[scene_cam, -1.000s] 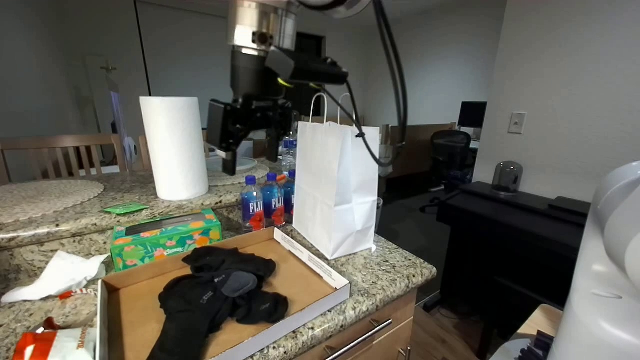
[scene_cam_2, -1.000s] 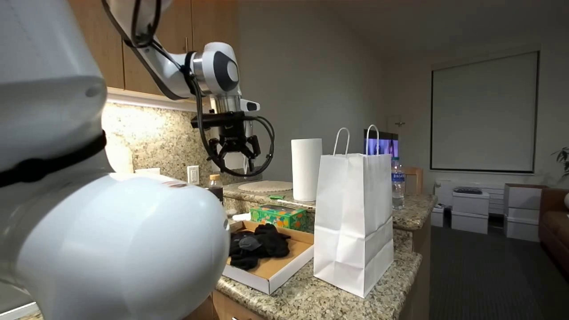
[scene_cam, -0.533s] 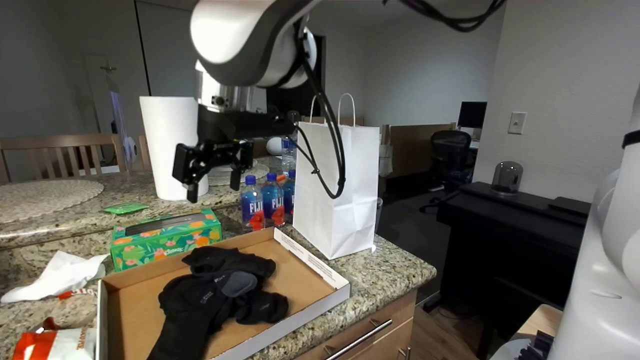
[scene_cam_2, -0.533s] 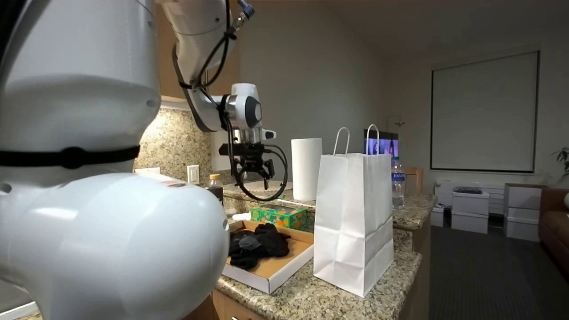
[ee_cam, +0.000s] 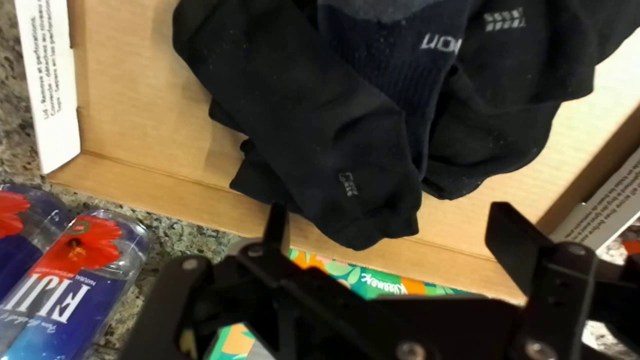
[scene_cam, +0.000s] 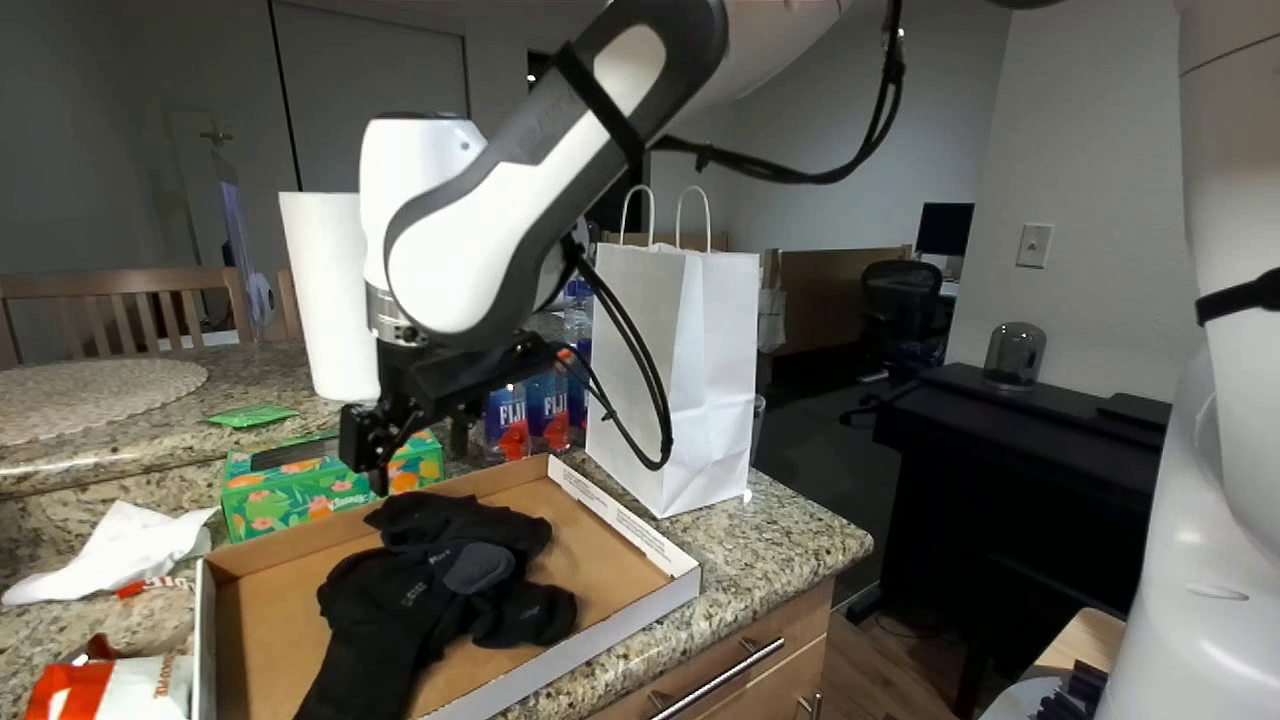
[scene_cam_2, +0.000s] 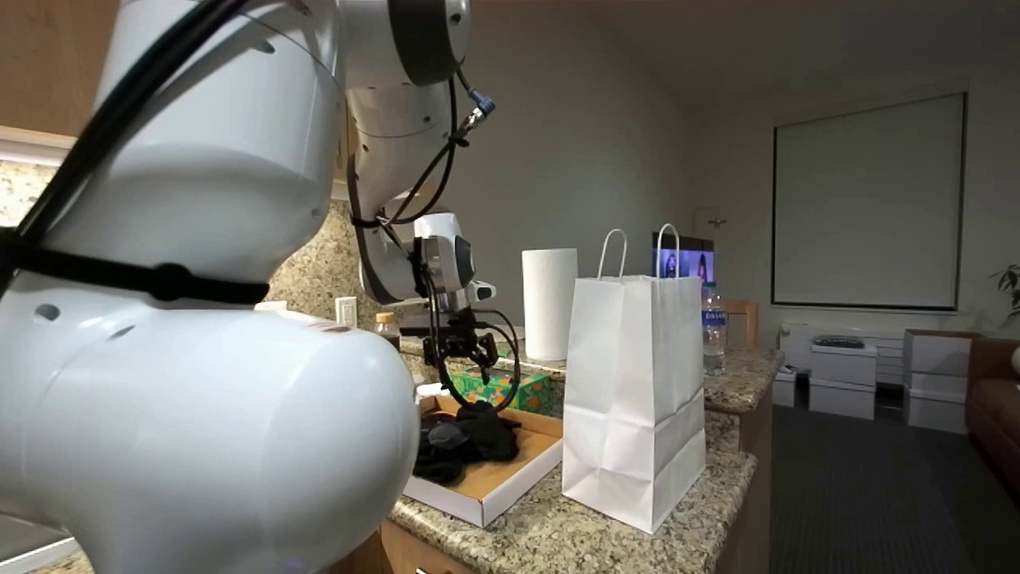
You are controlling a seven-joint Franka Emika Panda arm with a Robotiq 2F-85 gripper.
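My gripper (ee_cam: 389, 212) stands open in the wrist view, its two black fingers wide apart with nothing held between them. Below it lies a bunch of black socks (ee_cam: 320, 115), one sock end showing between the fingertips. The socks (scene_cam: 430, 600) rest in a shallow cardboard tray (scene_cam: 265, 630) with white outer sides. In an exterior view the gripper (scene_cam: 420, 465) hangs above the tray's back edge, in front of a green floral tissue box (scene_cam: 300, 490). Also above the tray in an exterior view, the gripper (scene_cam_2: 466, 367) is clear of the socks (scene_cam_2: 482, 434).
Fiji bottles (scene_cam: 512, 420) stand behind the tray, beside a tall white paper bag (scene_cam: 650, 400) with handles. A paper towel roll (scene_cam: 325, 300) is on the raised counter. A crumpled tissue (scene_cam: 115, 550) and a red-white packet (scene_cam: 115, 690) lie left of the tray.
The arm has come down from high over the tray's nearer part to just above the tray's back part. The gripper has stayed open; socks, tray and bag have not moved.
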